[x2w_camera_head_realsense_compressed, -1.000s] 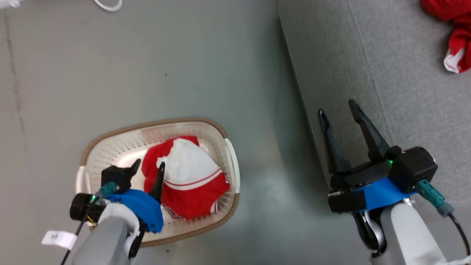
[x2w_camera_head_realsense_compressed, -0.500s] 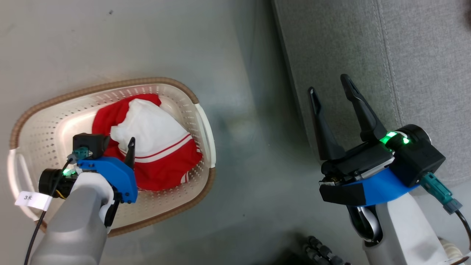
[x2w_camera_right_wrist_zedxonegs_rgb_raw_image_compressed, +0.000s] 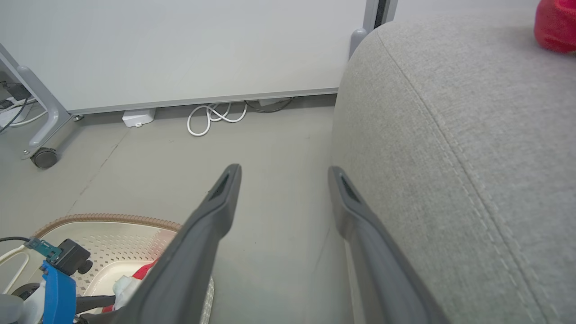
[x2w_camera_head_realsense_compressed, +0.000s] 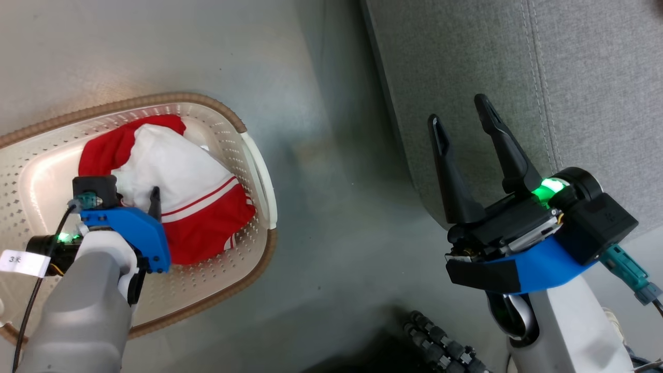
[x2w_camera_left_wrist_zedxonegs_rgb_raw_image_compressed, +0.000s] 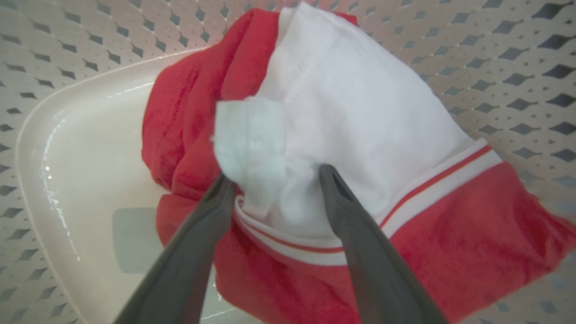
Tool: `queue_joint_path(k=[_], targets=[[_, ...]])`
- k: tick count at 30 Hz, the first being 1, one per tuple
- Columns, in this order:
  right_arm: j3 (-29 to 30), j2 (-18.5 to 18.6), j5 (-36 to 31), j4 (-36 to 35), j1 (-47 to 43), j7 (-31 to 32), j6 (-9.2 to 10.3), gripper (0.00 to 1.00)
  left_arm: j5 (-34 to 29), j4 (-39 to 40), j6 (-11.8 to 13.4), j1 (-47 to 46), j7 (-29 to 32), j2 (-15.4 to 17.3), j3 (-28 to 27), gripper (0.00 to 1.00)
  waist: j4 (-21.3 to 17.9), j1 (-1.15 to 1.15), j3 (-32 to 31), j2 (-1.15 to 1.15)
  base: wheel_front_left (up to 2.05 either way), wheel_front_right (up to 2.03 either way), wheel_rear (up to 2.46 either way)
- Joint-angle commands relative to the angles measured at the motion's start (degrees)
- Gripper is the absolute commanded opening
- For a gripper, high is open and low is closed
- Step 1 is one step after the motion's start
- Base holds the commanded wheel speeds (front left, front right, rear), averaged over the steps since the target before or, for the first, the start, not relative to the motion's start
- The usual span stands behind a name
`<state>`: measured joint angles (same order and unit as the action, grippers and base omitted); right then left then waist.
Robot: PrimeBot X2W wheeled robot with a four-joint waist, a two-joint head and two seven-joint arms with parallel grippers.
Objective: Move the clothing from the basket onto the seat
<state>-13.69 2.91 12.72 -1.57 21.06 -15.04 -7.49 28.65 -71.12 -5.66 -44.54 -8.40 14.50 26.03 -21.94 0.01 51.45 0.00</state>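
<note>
Grey floor (x2w_camera_head_realsense_compressed: 321,207), white wall panel (x2w_camera_right_wrist_zedxonegs_rgb_raw_image_compressed: 180,45) behind. Red-and-white garment (x2w_camera_head_realsense_compressed: 176,186) bunched in basket (x2w_camera_head_realsense_compressed: 256,160), not yet lifted. Left gripper (x2w_camera_left_wrist_zedxonegs_rgb_raw_image_compressed: 275,177) spread wide, tips down at white fold, nothing pinched. Right gripper (x2w_camera_head_realsense_compressed: 458,109) equally wide, empty, hovering by seat (x2w_camera_head_realsense_compressed: 518,62) edge. Red garment (x2w_camera_right_wrist_zedxonegs_rgb_raw_image_compressed: 555,24) already on seat, far corner. Roughly halfway: one piece across, one left.

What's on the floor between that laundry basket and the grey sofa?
Nothing. In the head view, the stretch of grey floor between the basket and the seat is bare.
</note>
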Motion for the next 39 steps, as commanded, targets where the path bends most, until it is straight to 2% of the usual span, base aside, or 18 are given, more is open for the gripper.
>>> queue_joint_path(k=[1, 5, 6, 8, 19, 26, 34, 39], targets=[[0.08, -0.02, 0.13, -0.40, 0.82, -0.19, -0.02, 1.00, 0.31, -0.38, 0.49, -1.17, 0.49, 0.27, -0.26, 1.00, -0.44, -0.01, 0.57, 0.00, 0.00, 0.00, 0.00], [-0.02, -0.03, 0.50, -0.65, -0.01, -0.19, -0.02, 1.00, 0.51, -1.13, 0.38, -1.71, 2.30, 0.57, 0.15, 1.00, -0.64, -0.01, 0.79, 0.00, 0.00, 0.00, 0.00], [-0.06, -0.03, 0.56, -0.63, -0.06, -0.20, -0.02, 1.00, 0.44, -1.25, 0.28, -1.72, 2.55, 0.77, 0.31, 0.60, -0.70, -0.01, 0.80, 0.00, 0.00, 0.00, 0.00], [-0.28, -0.03, 0.88, -0.47, 0.13, -0.20, -0.02, 1.00, 0.87, -1.59, -0.06, -1.81, 3.06, 1.22, 0.36, 0.00, -0.92, -0.01, 0.75, 0.00, 0.00, 0.00, 0.00], [-0.99, -0.03, 1.72, 0.30, 1.44, -0.20, -0.02, 1.00, 2.11, -1.98, -1.47, -1.94, 1.66, 2.73, 1.13, 0.00, -1.33, -0.01, 0.47, 0.00, 0.00, 0.00, 0.00], [-0.93, -0.03, 0.93, 1.10, 2.06, -0.20, -0.02, 1.00, 3.65, -2.15, -1.88, -0.69, 1.37, 1.67, 1.78, 0.00, -0.28, -0.01, -1.65, 0.00, 0.00, 0.00, 0.00], [-1.15, -0.02, 0.02, 3.05, 2.31, -0.20, -0.02, 1.00, 5.81, -0.30, -1.79, 2.36, 0.51, -0.55, 4.17, 0.00, 2.19, -0.01, -8.29, 0.00, 0.00, 0.00, 0.00], [-0.82, 0.00, -1.15, 5.02, 1.38, -0.20, -0.02, 1.00, 7.67, 2.80, -1.80, 5.31, -0.36, -2.20, 7.53, 0.00, 4.39, -0.01, -14.27, 0.00, 0.00, 0.00, 0.00]])
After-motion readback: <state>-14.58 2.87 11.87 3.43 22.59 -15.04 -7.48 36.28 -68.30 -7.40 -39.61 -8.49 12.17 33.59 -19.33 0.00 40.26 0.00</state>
